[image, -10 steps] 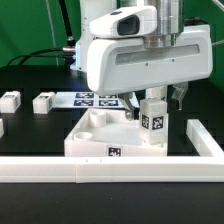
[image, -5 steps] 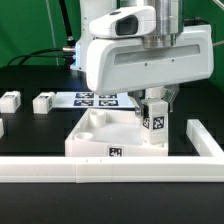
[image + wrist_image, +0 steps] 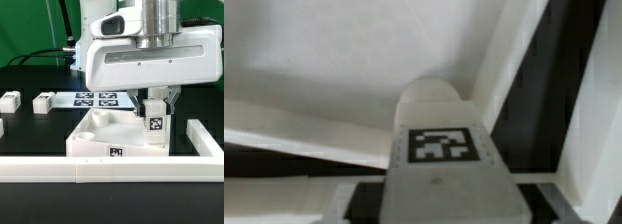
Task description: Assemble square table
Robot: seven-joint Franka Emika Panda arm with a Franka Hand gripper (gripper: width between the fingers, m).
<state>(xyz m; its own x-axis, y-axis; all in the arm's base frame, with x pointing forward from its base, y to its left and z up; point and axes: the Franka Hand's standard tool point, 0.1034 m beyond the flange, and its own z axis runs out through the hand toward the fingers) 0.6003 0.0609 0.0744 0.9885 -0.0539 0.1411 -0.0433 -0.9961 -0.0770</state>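
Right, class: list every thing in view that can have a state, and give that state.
gripper: shut on the leg.
leg: upright at the tabletop's corner, held; whether it is seated in a hole cannot be told.
tabletop: lying flat, rim up, no other leg standing on it.
loose leg blocks: lying apart from the tabletop, untouched.

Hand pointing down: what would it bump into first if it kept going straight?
Probably the tabletop: the hand grips an upright leg over its corner, so the leg would press there first.
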